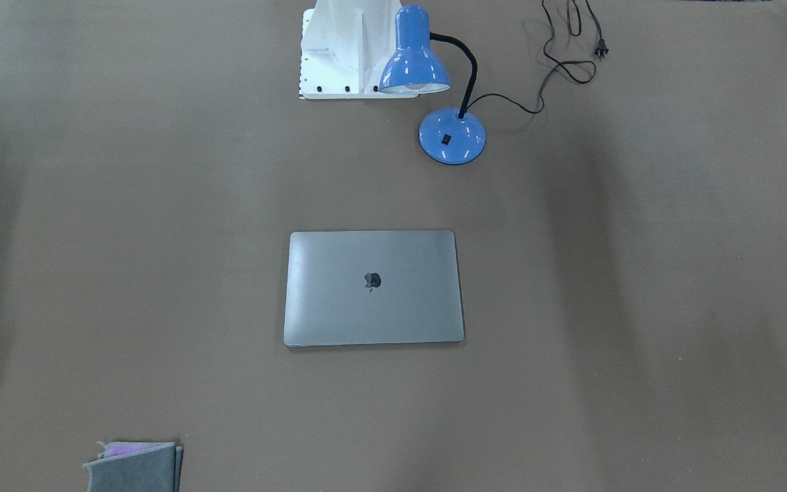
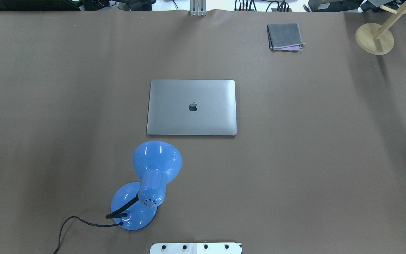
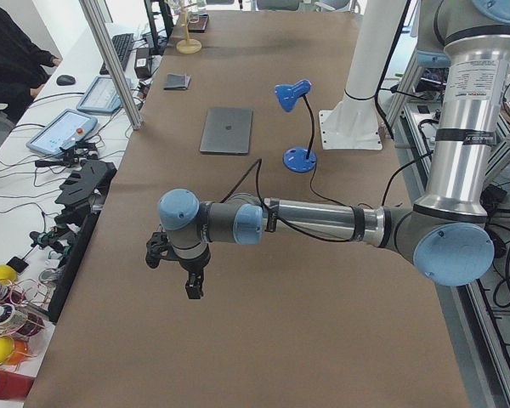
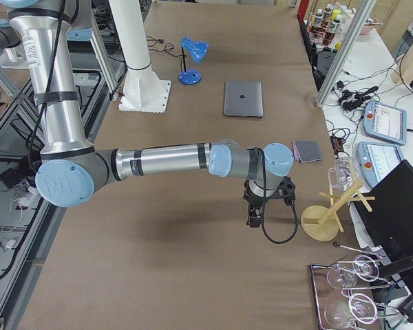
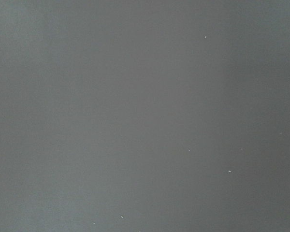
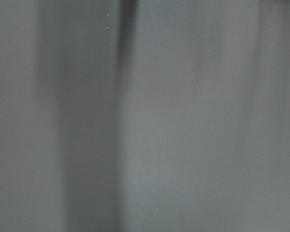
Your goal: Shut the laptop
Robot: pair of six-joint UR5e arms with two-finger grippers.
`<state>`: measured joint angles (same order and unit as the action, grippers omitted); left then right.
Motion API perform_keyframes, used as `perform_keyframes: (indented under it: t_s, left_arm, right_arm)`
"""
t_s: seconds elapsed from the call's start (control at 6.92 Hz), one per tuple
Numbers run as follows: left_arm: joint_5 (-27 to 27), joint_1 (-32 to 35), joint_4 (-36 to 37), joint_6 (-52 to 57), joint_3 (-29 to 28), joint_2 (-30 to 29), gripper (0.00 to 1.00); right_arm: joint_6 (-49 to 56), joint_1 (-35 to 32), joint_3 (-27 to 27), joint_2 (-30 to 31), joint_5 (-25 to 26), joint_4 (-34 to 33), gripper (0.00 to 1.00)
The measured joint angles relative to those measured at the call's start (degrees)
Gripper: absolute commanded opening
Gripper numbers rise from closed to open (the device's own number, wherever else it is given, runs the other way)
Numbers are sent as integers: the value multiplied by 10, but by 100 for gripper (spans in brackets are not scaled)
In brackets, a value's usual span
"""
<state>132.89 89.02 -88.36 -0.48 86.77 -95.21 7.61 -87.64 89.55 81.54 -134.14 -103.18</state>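
The space-grey laptop (image 2: 191, 107) lies flat on the brown table with its lid down and the dark apple logo facing up; it also shows in the front view (image 1: 373, 287), the left side view (image 3: 227, 130) and the right side view (image 4: 243, 98). Neither gripper is near it. My left gripper (image 3: 192, 287) hangs above the table's left end, far from the laptop. My right gripper (image 4: 255, 218) hangs above the table's right end. Both show only in the side views, so I cannot tell if they are open or shut. The wrist views show only bare table.
A blue desk lamp (image 2: 146, 187) with a black cord stands near the robot base (image 2: 196, 248). A folded grey cloth (image 2: 284, 36) lies at the far right. A wooden stand (image 2: 375, 38) is at the far right corner.
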Motion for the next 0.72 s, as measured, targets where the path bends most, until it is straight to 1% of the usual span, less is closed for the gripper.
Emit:
perform_keyframes:
  t_s: [0.72]
  left_arm:
    - [2,6,-2,2,-3,-4,98]
  right_arm:
    - [-3,-5,-8,14,-3,-1,100]
